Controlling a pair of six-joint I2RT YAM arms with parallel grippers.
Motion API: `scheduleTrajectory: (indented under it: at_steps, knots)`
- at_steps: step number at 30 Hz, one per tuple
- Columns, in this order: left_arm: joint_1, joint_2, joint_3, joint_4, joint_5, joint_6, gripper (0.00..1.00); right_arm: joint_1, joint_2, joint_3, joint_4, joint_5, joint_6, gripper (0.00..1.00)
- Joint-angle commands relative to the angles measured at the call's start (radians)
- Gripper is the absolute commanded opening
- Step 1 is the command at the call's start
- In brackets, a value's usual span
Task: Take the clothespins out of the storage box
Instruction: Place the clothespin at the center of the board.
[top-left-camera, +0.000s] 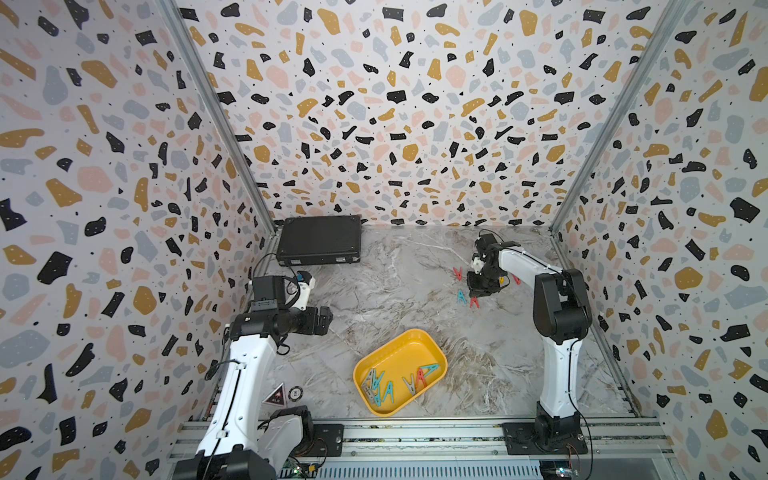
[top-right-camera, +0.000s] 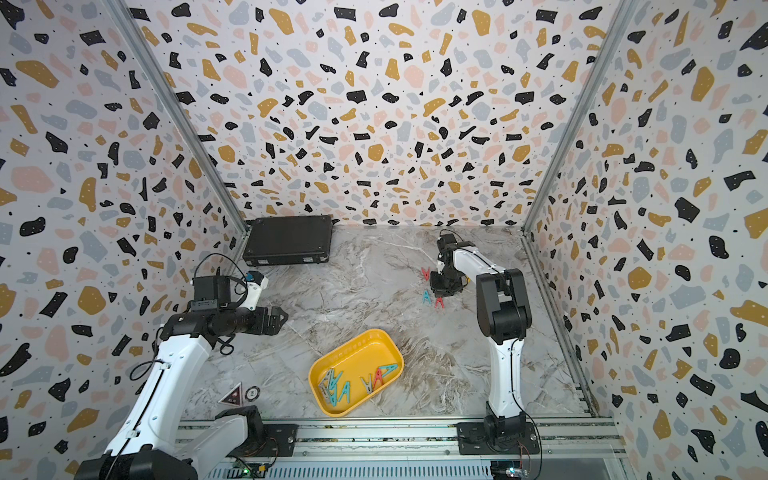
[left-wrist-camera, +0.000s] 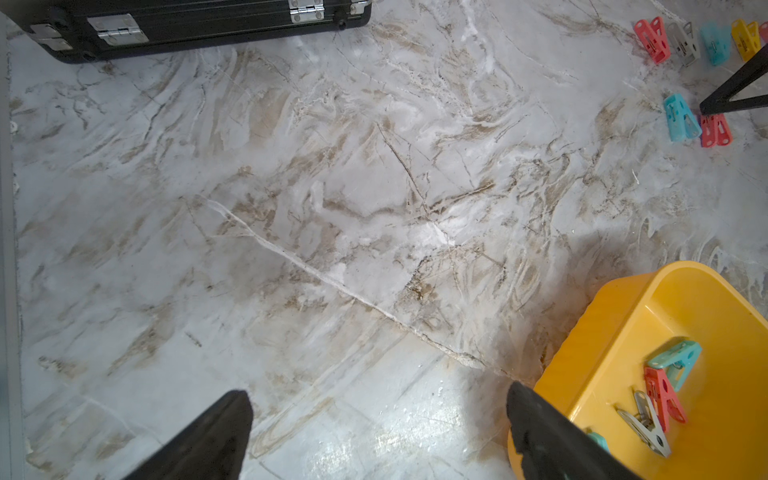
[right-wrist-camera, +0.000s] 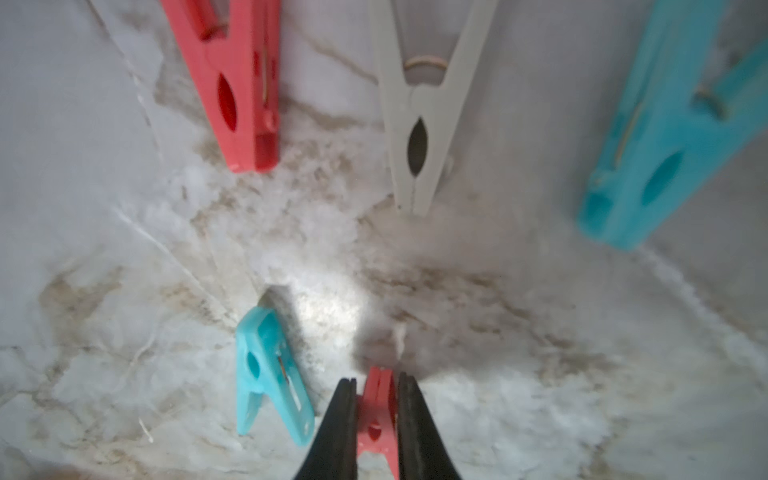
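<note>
The yellow storage box (top-left-camera: 409, 351) (top-right-camera: 365, 353) (left-wrist-camera: 648, 332) lies near the table's front, with several clothespins (top-left-camera: 378, 384) (top-right-camera: 338, 384) in it: teal, pale grey and a red one (left-wrist-camera: 665, 395). My right gripper (right-wrist-camera: 376, 386) (top-left-camera: 477, 296) is at the back right, low over the table. It is shut on a red clothespin (right-wrist-camera: 376, 419) (left-wrist-camera: 715, 131), right beside a teal one (right-wrist-camera: 266, 374) (top-left-camera: 461, 297). More loose pins lie just beyond: red (right-wrist-camera: 237, 91), grey (right-wrist-camera: 419, 124) and teal (right-wrist-camera: 665, 145). My left gripper (left-wrist-camera: 377, 395) (top-left-camera: 322, 320) hangs open and holds nothing, left of the box.
A flat black case (top-left-camera: 320, 241) (left-wrist-camera: 166, 25) with metal latches lies at the back left against the wall. Patterned walls close in the marble table on three sides. Both arm bases stand on a metal rail (top-left-camera: 415, 432) along the front edge.
</note>
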Motion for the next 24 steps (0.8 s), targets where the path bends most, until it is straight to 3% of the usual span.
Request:
scheduleTrajectory:
  at_steps: [1, 6, 17, 24]
  knots:
    - [0.004, -0.008, -0.012, 0.002, 0.013, 0.018, 1.00, -0.007, 0.023, 0.051, -0.039, 0.012, -0.011, 0.07]
    - [0.003, -0.010, -0.013, 0.002, 0.012, 0.017, 1.00, -0.008, 0.038, 0.066, -0.047, 0.012, -0.004, 0.09]
    - [0.004, -0.011, -0.013, 0.003, 0.015, 0.017, 1.00, -0.009, -0.004, 0.075, -0.048, 0.008, 0.005, 0.36]
    - [0.004, -0.010, -0.013, 0.002, 0.015, 0.018, 1.00, -0.007, -0.064, 0.098, -0.078, 0.017, 0.001, 0.45]
